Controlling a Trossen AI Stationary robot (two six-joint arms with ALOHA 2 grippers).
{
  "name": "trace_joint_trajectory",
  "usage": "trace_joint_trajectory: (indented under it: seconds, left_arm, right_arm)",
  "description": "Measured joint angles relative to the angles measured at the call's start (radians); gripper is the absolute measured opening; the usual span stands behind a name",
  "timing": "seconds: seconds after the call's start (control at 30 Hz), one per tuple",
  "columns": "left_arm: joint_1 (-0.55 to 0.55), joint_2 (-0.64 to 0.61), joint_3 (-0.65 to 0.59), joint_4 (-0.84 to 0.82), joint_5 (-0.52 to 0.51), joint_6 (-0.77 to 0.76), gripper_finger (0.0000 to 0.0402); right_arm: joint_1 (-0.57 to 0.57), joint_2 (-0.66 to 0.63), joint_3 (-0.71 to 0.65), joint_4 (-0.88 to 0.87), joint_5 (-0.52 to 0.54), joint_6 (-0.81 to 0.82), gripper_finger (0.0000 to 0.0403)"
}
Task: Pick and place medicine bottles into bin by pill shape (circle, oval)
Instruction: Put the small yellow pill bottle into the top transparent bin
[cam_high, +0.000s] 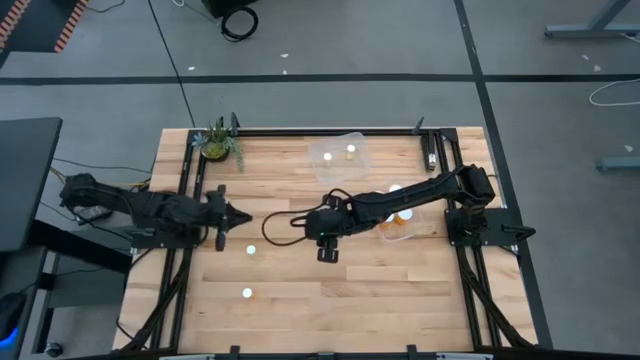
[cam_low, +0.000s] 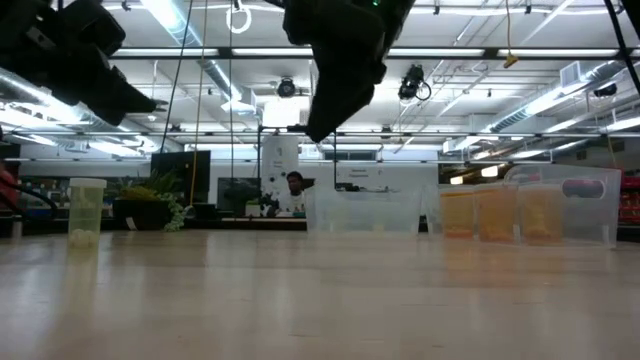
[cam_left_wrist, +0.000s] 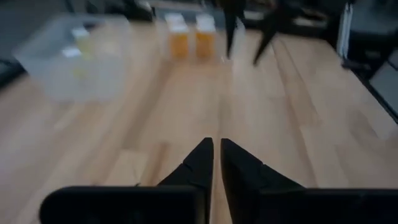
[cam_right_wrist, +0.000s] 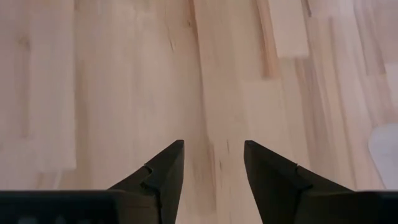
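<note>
Wooden surface (cam_high: 300, 310) filling the middle of the high view, dark arms reaching in from either side. Right arm stretched leftward to the centre, right tool (cam_high: 328, 250) over bare wood, fingers spread apart with nothing between them — plain in the right wrist view (cam_right_wrist: 211, 168). Left arm moving on the left side, left tool (cam_high: 238, 219) pressed together and empty, fingers nearly touching in the left wrist view (cam_left_wrist: 212, 163).

Clear bin (cam_high: 340, 153) at upper centre, two bottles inside. Second clear bin (cam_high: 398, 236) half hidden under the right arm, right of centre, holding orange bottles; count uncertain, two seen from the left wrist.

Loose bottles on the open surface, counted as two: nearer bottle (cam_high: 250, 250) to the left of the right tool on about the same row, and lower bottle (cam_high: 247, 293) in the lower left of the wood. Both upright, white caps up, so no long axis to align with.

Judged the key relation: nearer bottle lying left of the right tool yet just below-right of the left tool — left arm closer.
</note>
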Motion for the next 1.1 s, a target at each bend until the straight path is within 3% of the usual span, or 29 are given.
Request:
trace_joint_trajectory:
  seconds: [0.13,0.43,0.7,0.93,1.1]
  left_arm:
    - [0.000,0.131,0.069,-0.122,0.049,-0.032,0.0061]
    - [-0.003,0.353,0.186,-0.162,0.119,-0.138,0.0112]
    - [-0.082,0.504,0.333,-0.418,0.160,-0.196,0.0134]
    - [-0.189,0.605,0.358,-0.468,0.166,-0.251,0.0204]
    - [-0.188,0.694,0.357,-0.466,0.158,-0.270,0.0253]
  right_arm:
    - [0.000,0.000,0.000,-0.086,0.019,0.010,0.0174]
    - [0.005,0.000,0.000,-0.154,0.095,0.010,0.0174]
    - [0.011,-0.019,0.000,-0.216,0.115,0.007,0.0174]
    - [0.018,-0.043,-0.001,-0.236,0.120,0.024,0.0174]
    - [0.043,-0.082,-0.001,-0.245,0.157,0.030,0.0174]
